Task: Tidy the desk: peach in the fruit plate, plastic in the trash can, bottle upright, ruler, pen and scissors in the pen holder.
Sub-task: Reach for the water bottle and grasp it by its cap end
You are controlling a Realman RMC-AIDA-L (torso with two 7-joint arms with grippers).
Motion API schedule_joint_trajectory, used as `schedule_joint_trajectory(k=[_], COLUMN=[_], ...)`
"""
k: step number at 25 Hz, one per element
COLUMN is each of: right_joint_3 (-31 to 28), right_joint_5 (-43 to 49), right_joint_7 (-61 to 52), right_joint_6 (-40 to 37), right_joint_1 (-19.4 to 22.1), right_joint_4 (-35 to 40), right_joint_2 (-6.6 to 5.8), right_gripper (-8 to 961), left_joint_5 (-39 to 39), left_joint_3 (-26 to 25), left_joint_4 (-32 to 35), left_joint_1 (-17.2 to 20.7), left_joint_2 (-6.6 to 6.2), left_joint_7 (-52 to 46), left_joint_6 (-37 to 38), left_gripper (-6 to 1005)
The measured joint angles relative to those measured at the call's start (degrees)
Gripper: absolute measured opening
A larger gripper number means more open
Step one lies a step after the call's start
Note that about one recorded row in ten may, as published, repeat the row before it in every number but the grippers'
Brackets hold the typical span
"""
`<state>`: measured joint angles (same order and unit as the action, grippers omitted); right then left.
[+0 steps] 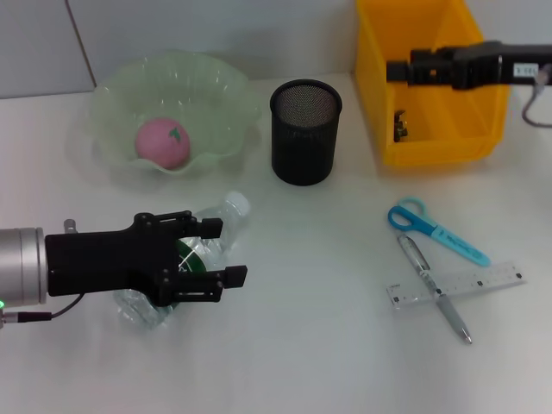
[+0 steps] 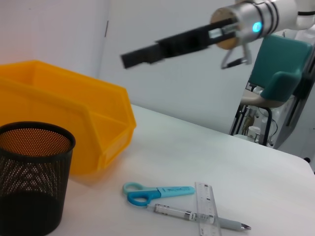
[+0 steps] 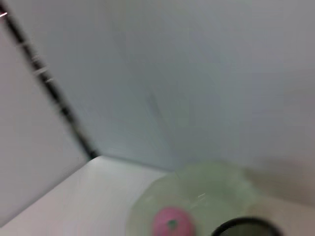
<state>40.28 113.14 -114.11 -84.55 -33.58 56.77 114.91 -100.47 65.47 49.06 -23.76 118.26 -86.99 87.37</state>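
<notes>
A clear bottle [image 1: 200, 248] with a green label lies on its side at the front left, cap [image 1: 237, 204] toward the pen holder. My left gripper [image 1: 221, 252] is open, its fingers straddling the bottle's middle. The pink peach [image 1: 161, 142] sits in the green fruit plate [image 1: 112, 86]. Blue scissors [image 1: 435, 228], a pen [image 1: 429, 278] and a clear ruler [image 1: 483, 281] lie together at the right; the ruler crosses the pen. The black mesh pen holder [image 1: 305, 131] stands mid-table. My right gripper [image 1: 397, 71] hovers shut over the yellow trash can [image 1: 431, 148]. The plastic is out of view.
A small dark item [image 1: 401, 123] lies inside the trash can. In the left wrist view the pen holder [image 2: 29, 172], trash can [image 2: 74, 118], scissors [image 2: 155, 191], ruler [image 2: 206, 206] and pen [image 2: 197, 216] show, with a teal chair [image 2: 283, 73] beyond the desk edge.
</notes>
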Motion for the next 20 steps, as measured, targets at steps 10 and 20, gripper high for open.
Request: schedule_joint_trajectory(k=[10,20], right_joint_3=[0.23,0.76], right_joint_5=[3.78,7.27], right_joint_7=[1.76,16.2], right_joint_6=[-10.36,-14.99], right_joint_1=[0.61,1.89], right_joint_4=[-2.2,-9.08], right_joint_2=[-2.34,-1.68], right_gripper=[694,693], left_joint_5=[0.11,0.11], left_joint_3=[-1.32,-1.31], left_joint_4=[-0.02,0.03], left_joint_1=[-0.31,-0.41], left_joint_2=[-0.12,-0.28], left_joint_7=[-0.11,-0.7], left_joint_6=[1.3,1.83], left_gripper=[726,722])
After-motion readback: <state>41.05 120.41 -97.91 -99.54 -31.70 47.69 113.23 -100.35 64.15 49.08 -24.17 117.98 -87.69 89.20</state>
